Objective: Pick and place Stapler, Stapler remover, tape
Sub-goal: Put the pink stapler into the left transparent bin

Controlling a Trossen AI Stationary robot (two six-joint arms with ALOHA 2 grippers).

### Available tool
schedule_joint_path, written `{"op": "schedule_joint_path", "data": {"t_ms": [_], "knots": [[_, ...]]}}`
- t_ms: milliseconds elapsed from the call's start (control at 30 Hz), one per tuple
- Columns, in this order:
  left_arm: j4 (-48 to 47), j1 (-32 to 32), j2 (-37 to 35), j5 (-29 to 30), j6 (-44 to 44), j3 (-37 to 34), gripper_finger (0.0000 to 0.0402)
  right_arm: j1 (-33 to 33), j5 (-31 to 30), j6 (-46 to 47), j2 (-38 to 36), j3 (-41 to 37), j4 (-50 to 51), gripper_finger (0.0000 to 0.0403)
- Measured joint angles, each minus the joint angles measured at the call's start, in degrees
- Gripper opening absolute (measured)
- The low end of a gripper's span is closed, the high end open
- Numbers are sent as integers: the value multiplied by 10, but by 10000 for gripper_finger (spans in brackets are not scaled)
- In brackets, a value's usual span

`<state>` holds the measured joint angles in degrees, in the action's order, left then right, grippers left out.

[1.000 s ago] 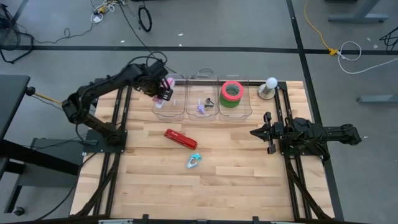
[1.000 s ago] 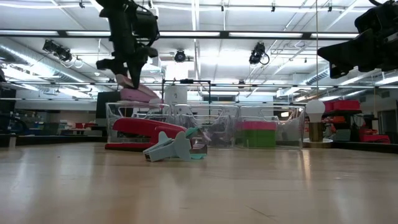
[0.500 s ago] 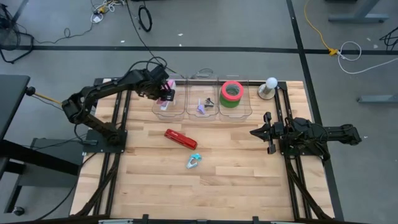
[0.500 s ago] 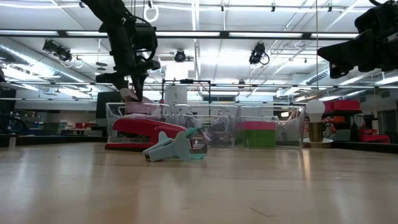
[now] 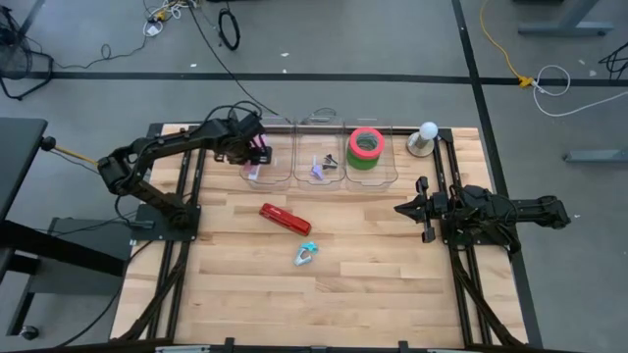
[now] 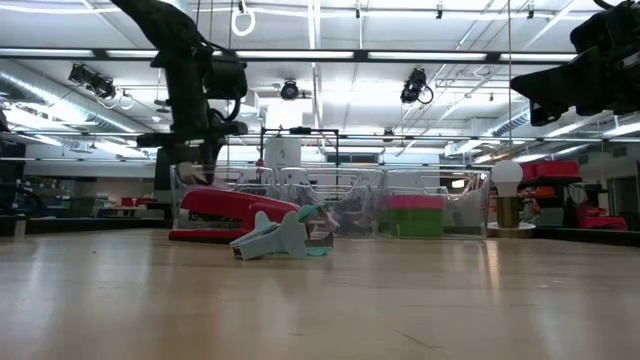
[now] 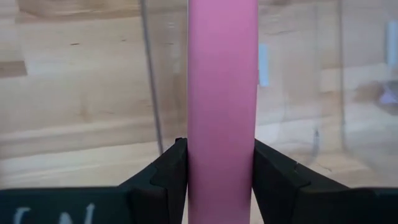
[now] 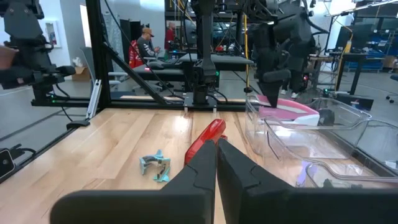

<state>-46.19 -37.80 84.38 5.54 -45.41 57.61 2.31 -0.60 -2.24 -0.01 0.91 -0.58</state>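
In the left clear bin (image 5: 263, 167), my left gripper (image 5: 257, 149) clamps a smooth pink stapler (image 7: 222, 93), its ends cut off from sight. My right gripper (image 5: 404, 209) waits pressed together.

The pink stapler (image 7: 222, 106) runs off the left wrist view at twelve and six o'clock, its ends unseen, and the small item (image 5: 322, 168) in the middle bin (image 5: 320, 178) is too tiny to identify.

Both arms were dark, jointed and slim, with loose black cables looping off the left one; each tool (image 7: 221, 171) had two angular matte-black fingers.
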Motion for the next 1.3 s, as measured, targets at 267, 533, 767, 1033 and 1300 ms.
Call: {"op": "schedule_joint_path", "data": {"t_ms": [267,533,767,1033,1300], "knots": [[5,0,0,15,-8,-3,151,0,0,0,0,0,0,18],[7,0,15,35,-17,-3,153,0,0,0,0,0,0,18],[25,2,51,24,-19,-3,155,0,0,0,0,0,0,18],[32,2,65,13,-19,-3,157,0,0,0,0,0,0,18],[33,2,65,9,-30,-3,170,0,0,0,0,0,0,18]]}}
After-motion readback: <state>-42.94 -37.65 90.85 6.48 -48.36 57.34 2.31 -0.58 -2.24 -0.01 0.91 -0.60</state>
